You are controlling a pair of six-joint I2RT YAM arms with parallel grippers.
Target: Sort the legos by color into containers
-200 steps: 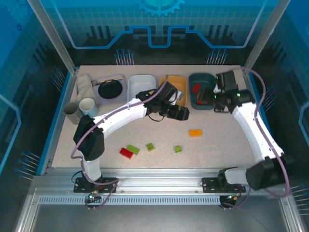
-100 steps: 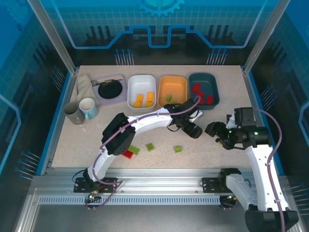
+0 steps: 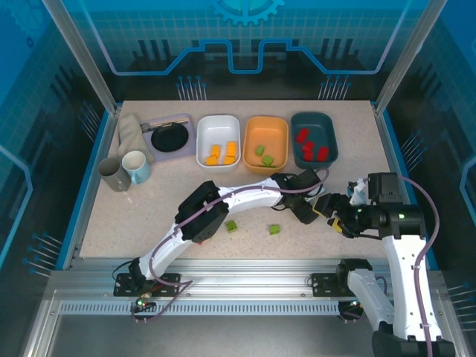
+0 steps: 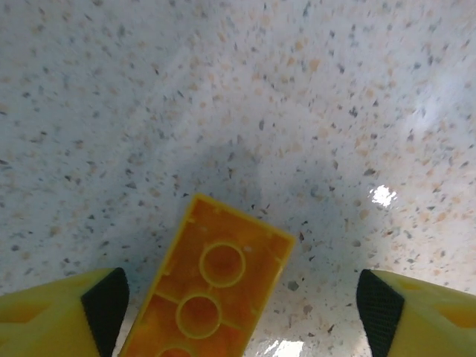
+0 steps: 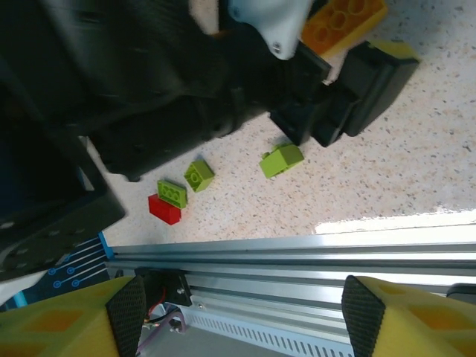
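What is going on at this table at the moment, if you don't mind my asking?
Two arms are sorting lego bricks by colour. The white tub holds orange bricks, the orange tub green ones and the teal tub red ones. The left gripper is open, its fingers either side of an orange brick that lies upside down on the table, not gripped. The right gripper is open and empty close by. Three green bricks and a red brick lie loose.

Legos partly sorted across three tubs in a row.
Yellow-orange bricks (image 3: 221, 154) in white tub (image 3: 218, 119), green bricks (image 3: 263, 155) in orange tub (image 3: 266, 120), red bricks (image 3: 311, 146) in dark teal tub (image 3: 313, 117); outside: loose green brick (image 3: 231, 226), second loose green brick (image 3: 274, 230), red brick (image 5: 165, 210) beside a third green brick (image 5: 172, 193), orange brick (image 4: 208, 290) hollow side up.
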